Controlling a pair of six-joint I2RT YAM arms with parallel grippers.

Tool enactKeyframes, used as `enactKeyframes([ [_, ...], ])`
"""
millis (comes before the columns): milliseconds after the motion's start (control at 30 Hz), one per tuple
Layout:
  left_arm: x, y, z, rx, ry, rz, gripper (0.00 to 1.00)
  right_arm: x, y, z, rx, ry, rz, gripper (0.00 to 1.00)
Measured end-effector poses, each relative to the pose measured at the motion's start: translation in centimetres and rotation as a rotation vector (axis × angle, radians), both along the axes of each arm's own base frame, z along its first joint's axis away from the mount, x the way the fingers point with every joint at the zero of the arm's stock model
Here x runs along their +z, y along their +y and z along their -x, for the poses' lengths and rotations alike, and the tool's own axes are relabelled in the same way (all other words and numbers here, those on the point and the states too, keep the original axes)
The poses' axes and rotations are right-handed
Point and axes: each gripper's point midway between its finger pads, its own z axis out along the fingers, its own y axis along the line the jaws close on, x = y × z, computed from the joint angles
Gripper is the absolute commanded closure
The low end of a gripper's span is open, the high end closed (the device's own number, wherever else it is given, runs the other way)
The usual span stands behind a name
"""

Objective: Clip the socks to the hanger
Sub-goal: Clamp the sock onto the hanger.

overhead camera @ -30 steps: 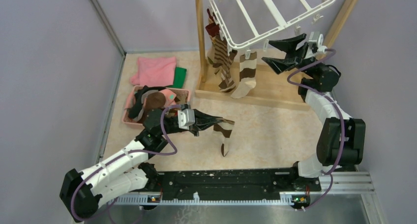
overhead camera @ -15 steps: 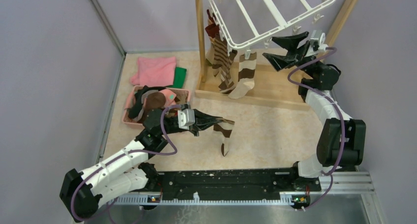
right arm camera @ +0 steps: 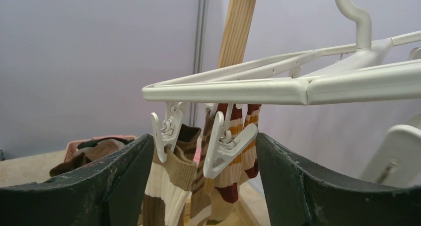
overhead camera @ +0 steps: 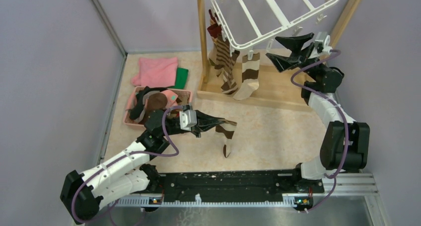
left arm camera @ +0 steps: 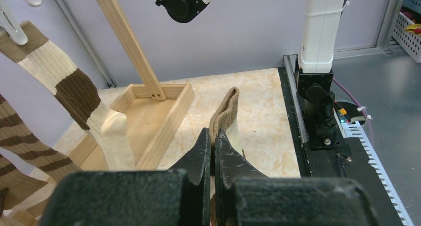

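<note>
The white hanger (overhead camera: 278, 22) hangs from the wooden post frame; several striped socks (overhead camera: 226, 62) are clipped along its left and front edge. My left gripper (overhead camera: 218, 121) is shut on the cuff of a brown-and-cream sock (overhead camera: 227, 134) that dangles over the table; the cuff (left arm camera: 224, 114) sticks out past the closed jaws (left arm camera: 214, 136). My right gripper (overhead camera: 279, 49) is open just under the hanger's front edge. In the right wrist view an empty white clip (right arm camera: 226, 144) hangs between its fingers, beside a clip (right arm camera: 166, 129) holding a sock.
A pink basket (overhead camera: 133, 103) with more socks sits at the left; pink cloth (overhead camera: 156, 71) and green cloth (overhead camera: 181, 77) lie behind it. The wooden frame base (overhead camera: 270, 94) and posts (overhead camera: 201, 32) stand at the back.
My right gripper has moved a little closer under the hanger's front edge. My left arm and its sock have not moved.
</note>
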Motion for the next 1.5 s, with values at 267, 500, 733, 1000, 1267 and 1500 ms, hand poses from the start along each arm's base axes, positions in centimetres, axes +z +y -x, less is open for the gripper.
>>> enactKeyframes([
  [267, 0.0, 0.0, 0.0, 0.000, 0.000, 0.000, 1.00, 0.2, -0.3, -0.6, -0.024, 0.019, -0.026, 0.22],
  [500, 0.0, 0.0, 0.0, 0.000, 0.000, 0.000, 1.00, 0.4, -0.6, -1.3, -0.038, 0.040, -0.053, 0.22],
  [733, 0.3, 0.0, 0.0, 0.000, -0.004, 0.003, 1.00, -0.2, -0.6, -2.7, -0.015, 0.084, -0.076, 0.22],
  [1000, 0.4, 0.0, 0.0, 0.000, -0.006, 0.005, 1.00, -0.3, -0.4, -3.6, 0.042, 0.113, -0.105, 0.23],
  [1267, 0.4, 0.0, 0.0, 0.000, -0.005, 0.004, 1.00, -0.4, -0.2, -4.3, 0.096, 0.172, -0.125, 0.23],
  [1500, 0.3, 0.0, 0.0, 0.000, -0.005, 0.001, 1.00, -0.1, 0.1, -4.4, 0.134, 0.202, -0.131, 0.22],
])
